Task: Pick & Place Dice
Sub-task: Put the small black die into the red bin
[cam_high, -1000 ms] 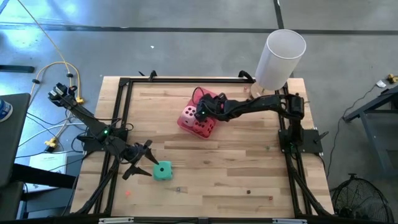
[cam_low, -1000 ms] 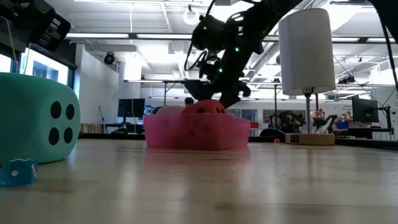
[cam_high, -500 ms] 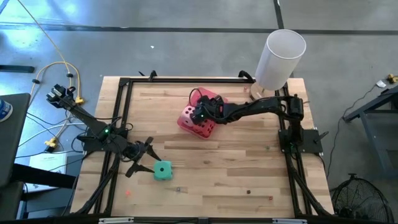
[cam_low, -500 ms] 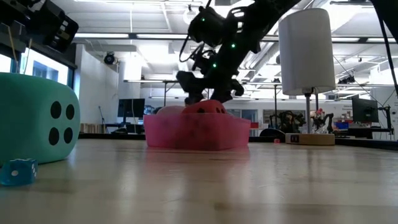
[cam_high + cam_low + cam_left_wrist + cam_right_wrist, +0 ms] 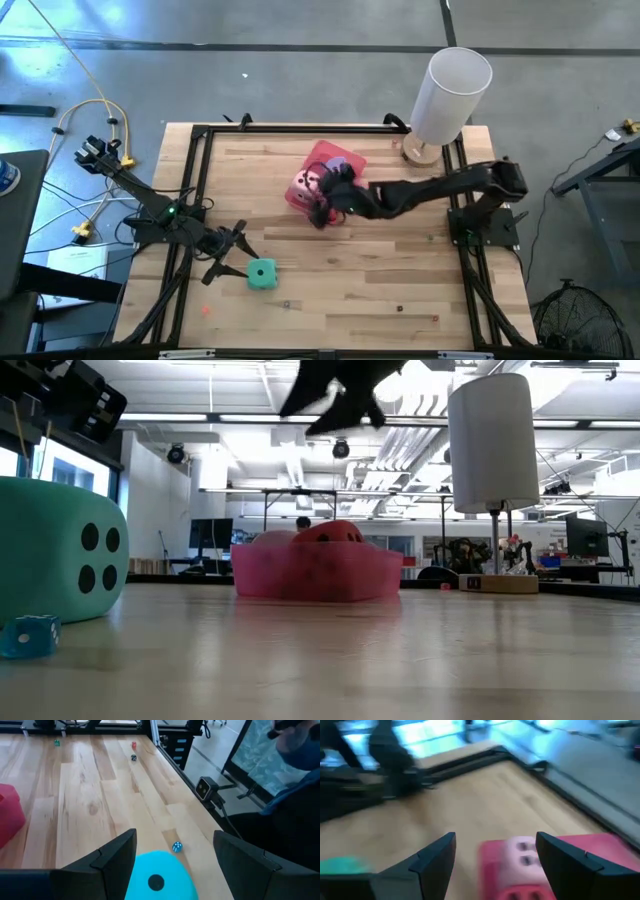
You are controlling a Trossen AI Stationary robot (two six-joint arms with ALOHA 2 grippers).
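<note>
The teal die (image 5: 262, 275) sits on the wooden table near its left front, and also shows in the low view (image 5: 60, 550). My left gripper (image 5: 232, 257) stands open just left of it, and the die (image 5: 160, 879) shows low between its fingers; whether they touch it does not show. The pink tray (image 5: 325, 158) lies at the table's middle back and holds a pale pink die (image 5: 522, 852) and a red die (image 5: 330, 532). My right gripper (image 5: 322, 210) hangs open and empty above the tray's near edge, high up in the low view (image 5: 335, 400).
A tall white cylinder on a round wooden base (image 5: 450, 90) stands at the back right corner. Several tiny dice lie near the front edge, one of them blue (image 5: 176, 847). A black frame (image 5: 200, 170) runs round the table.
My right gripper has risen out of the pink tray and swung toward the table's near edge, tipping up toward level and staying open. The dice in the tray have stayed where they were.
</note>
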